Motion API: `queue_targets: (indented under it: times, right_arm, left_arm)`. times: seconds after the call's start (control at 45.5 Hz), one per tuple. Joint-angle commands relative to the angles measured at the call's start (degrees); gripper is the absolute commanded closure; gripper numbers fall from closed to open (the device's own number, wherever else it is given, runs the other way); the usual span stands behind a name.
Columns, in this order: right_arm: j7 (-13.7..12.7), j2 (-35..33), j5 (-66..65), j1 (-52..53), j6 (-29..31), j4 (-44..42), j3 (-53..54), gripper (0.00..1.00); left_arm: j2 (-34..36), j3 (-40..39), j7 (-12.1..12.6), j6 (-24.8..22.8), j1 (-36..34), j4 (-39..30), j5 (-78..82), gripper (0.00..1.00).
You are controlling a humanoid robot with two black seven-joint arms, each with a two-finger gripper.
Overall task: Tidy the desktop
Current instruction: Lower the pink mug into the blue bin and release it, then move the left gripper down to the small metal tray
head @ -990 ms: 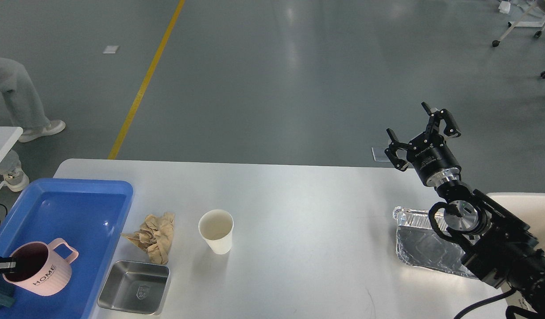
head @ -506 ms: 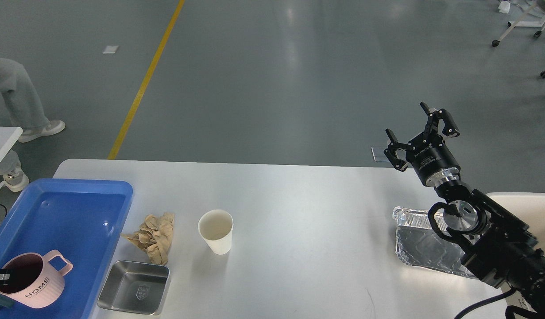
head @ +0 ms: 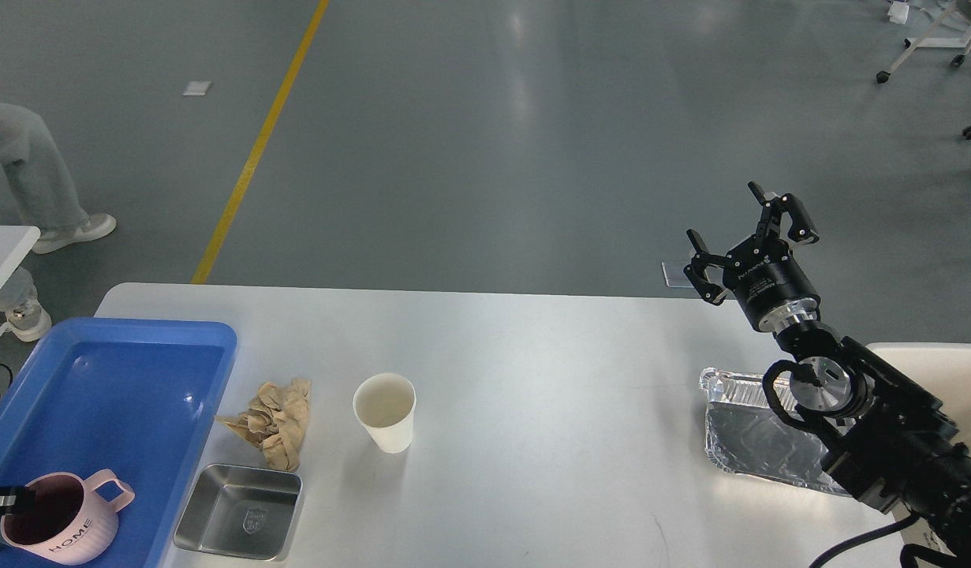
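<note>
One right pincer (head: 749,241) raised above desktop (head: 532,410) far edge, fingers spread, left pincer's state unclear

Black jointed arm (head: 864,410), silver ring, looped cable.

Blue tray (head: 138,335), pink mug (head: 55,528), paper cup (head: 385,412), foil pan (head: 749,442).

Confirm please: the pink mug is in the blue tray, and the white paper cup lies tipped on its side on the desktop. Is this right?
Not quite. The head view shows the white paper cup standing upright on the desktop, mouth up, not tipped on its side. The pink mug is indeed in the blue tray.
</note>
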Motion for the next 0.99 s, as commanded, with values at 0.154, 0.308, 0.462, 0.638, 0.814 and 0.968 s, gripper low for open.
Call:
queue_targets:
  times: [0.154, 0.308, 0.462, 0.638, 0.814, 0.968]
  right_arm:
    - [0.0, 0.1, 0.0, 0.0, 0.0, 0.0, 0.0, 0.00]
    - [0.0, 0.4, 0.0, 0.3, 0.0, 0.0, -1.0, 0.00]
    - [0.0, 1.6, 0.0, 0.6, 0.0, 0.0, -1.8, 0.00]
    - [0.0, 2.0, 0.0, 0.8, -0.1, 0.0, -2.0, 0.00]
    - [0.0, 2.0, 0.0, 0.7, -0.1, 0.0, -2.0, 0.00]
    - [0.0, 2.0, 0.0, 0.5, -0.1, 0.0, -2.0, 0.00]
  left_arm:
    - [0.3, -1.0, -0.4, 0.5, -0.2, -0.1, -5.9, 0.37]
    - [1.7, -3.3, -2.3, 0.0, -0.2, -0.1, -12.1, 0.24]
    - [3.5, -8.5, -11.4, -2.1, -0.2, -0.1, -20.1, 0.21]
    - [4.1, -13.9, -14.1, -6.3, -0.2, -0.6, -30.8, 0.21]
    - [6.4, -16.3, -14.0, -8.3, -0.3, -5.5, -52.8, 0.21]
    - [9.2, -16.8, -14.0, -7.5, -0.2, -11.9, -55.0, 0.21]
